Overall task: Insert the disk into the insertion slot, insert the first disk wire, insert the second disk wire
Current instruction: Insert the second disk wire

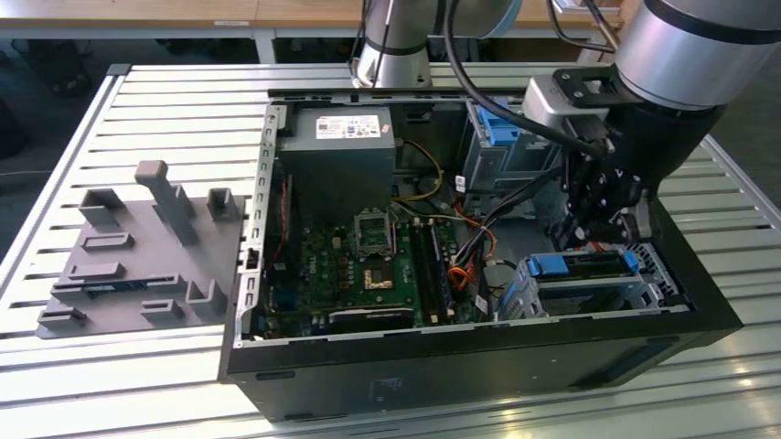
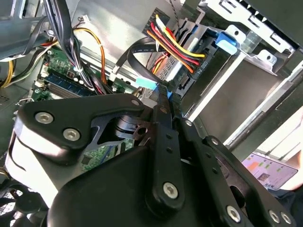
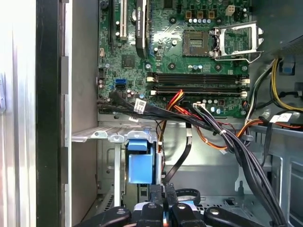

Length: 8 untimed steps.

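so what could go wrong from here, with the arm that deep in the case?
1. Snagging: loose wires run beside the tool; a move could catch or tug them.
2. Collision: in the exterior view the tool sits low by the disk and slot, with the case wall close by.
3. In the second wrist view the tool's tip sits at a small blue connector; misalignment could strain it.

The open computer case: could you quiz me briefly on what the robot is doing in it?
1. True or false: the disk sits in the insertion slot.
2. The gripper is: A inside the computer case; B beside it; C high above it.
3. Fill in: the gripper is shut on the blue ____ of a black wire.
Key: 1 true; 2 A; 3 connector.
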### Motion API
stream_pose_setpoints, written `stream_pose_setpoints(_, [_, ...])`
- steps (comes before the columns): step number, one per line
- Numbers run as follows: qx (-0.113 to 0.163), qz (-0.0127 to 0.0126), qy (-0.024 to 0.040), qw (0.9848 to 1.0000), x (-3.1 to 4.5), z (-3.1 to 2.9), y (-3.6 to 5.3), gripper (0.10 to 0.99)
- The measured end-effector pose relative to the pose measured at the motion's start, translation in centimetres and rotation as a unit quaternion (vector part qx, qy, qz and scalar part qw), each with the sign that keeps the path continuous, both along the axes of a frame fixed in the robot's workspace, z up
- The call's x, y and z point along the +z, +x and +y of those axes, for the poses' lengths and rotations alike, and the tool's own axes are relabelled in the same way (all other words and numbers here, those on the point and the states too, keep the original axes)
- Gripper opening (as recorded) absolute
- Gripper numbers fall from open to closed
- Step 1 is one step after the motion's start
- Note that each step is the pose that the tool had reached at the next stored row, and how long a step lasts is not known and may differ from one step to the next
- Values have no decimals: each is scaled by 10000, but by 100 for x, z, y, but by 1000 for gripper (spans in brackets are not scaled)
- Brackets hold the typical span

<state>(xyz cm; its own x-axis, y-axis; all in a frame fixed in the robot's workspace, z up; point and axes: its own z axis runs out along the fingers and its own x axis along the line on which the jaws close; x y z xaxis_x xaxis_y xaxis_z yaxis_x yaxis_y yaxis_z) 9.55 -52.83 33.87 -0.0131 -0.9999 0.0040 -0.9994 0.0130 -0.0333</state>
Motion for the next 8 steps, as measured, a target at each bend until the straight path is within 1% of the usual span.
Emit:
stream_pose_setpoints(5, [0,0,59,10000,-6,-102,1,149])
stream_pose_setpoints(8, [1,0,83,10000,-9,-139,5,149])
